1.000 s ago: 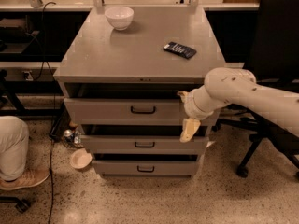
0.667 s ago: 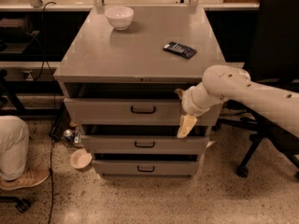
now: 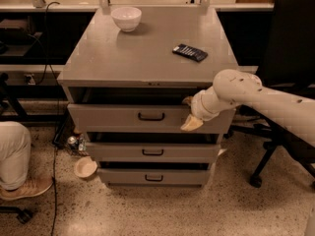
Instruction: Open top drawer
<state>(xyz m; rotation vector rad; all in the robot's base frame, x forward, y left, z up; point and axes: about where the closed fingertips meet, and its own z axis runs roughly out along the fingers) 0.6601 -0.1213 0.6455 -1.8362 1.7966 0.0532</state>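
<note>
top drawer [image 3: 113, 118] of 3 sits just under the counter [image 3: 147, 58], out a crack. pincer [image 3: 190, 114] is at the drawer front's right end, off the handle [image 3: 151, 116]; can't tell if it's open or closed. looks like the pulling step; next calls for a straight outward pull.

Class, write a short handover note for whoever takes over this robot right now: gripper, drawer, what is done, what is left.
Gripper: at the right end of the top drawer front, by its upper edge, away from the handle.
Top drawer: out only slightly; a dark gap shows under the cabinet top.
Done: opening begun.
Left: pull the drawer well out, probably straight toward the camera.
</note>
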